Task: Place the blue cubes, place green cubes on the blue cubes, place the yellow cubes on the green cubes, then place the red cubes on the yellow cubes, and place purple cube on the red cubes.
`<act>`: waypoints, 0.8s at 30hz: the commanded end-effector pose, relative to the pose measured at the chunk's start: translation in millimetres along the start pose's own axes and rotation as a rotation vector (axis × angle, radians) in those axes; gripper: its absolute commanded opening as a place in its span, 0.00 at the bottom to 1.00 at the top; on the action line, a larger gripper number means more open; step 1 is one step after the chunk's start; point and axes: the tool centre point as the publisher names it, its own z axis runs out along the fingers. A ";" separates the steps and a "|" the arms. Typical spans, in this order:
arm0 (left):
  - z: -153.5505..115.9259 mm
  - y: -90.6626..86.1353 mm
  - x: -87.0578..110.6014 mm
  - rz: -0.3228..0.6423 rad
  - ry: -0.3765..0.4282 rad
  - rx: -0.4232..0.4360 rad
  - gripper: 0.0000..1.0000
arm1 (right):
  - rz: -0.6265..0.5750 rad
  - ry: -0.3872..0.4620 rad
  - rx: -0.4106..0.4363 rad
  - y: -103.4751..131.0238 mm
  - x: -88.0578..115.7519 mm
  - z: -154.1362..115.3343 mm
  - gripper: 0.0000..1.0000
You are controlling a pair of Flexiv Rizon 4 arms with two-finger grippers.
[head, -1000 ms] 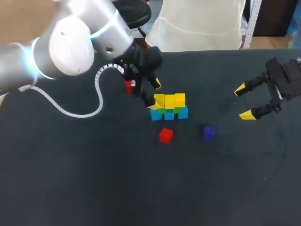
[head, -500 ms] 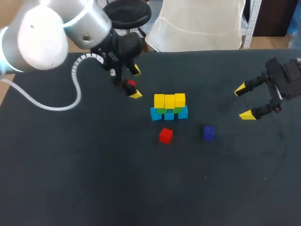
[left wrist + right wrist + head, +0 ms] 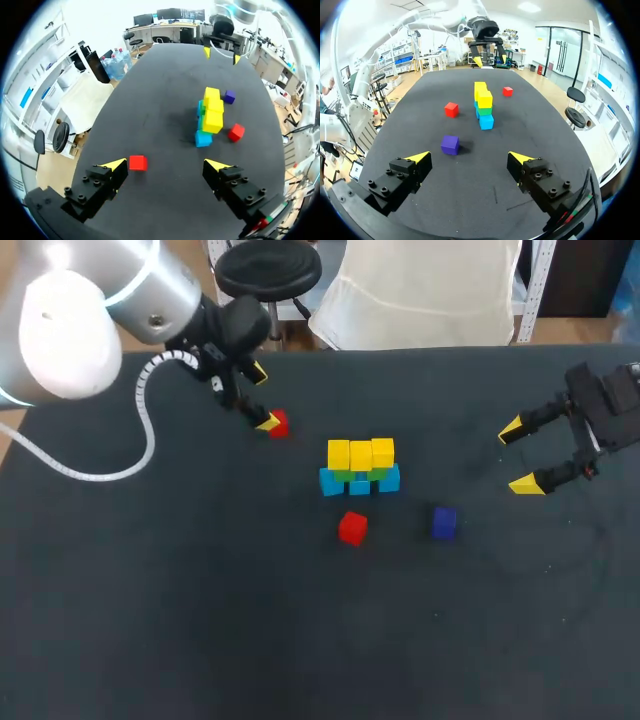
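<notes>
The upper red cube (image 3: 278, 423) is seen left of centre in the upper part of the head view, flat on the black table (image 3: 200, 620). It lies just beside the lower yellow tip of the left gripper (image 3: 262, 397), whose fingers are spread wide and hold nothing. In the left wrist view the same cube is found inside the span of those fingers, but well off the middle: it is close against one fingertip, while the other fingertip is well apart from it. Whether cube and tip touch cannot be told.

This offset is judged to be what the coming move turns on. The gripper would have to be shifted sideways, toward the cube, until the cube is centred, or the cube could be pushed aside when the fingers are closed. Being a cube, it has no long axis to be matched.

The yellow cubes (image 3: 361, 454) form the top row of the stack at the frame's middle, over the green cubes (image 3: 347, 476) and the blue cubes (image 3: 360, 486). No red has yet been laid on them. The stack lies to the lower right of the upper red cube, near it but clearly apart.

The lower red cube (image 3: 352, 528) and the purple cube (image 3: 445, 522) rest on the table just below the stack. The right gripper (image 3: 518, 457) is held at the right edge, fingers wide and empty, well apart from every cube. The left arm is by far the nearer to the upper red cube.
</notes>
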 end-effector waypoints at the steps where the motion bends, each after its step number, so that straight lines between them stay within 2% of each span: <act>1: 25.5 20.4 -5.5 0.012 0.019 0.040 1.00 | -0.001 -0.002 -0.002 -1.2 0.7 0.6 1.00; 10: 50.7 40.8 4.9 0.010 0.023 0.071 1.00 | -0.001 -0.002 -0.002 -1.2 0.7 0.6 1.00; 16: 61.2 52.6 18.4 -0.004 0.062 0.078 1.00 | -0.001 -0.002 -0.002 -1.2 0.7 0.6 1.00; 24: 72.9 63.3 39.4 -0.044 0.045 0.078 1.00 | -0.001 -0.002 -0.002 -1.2 0.7 0.6 1.00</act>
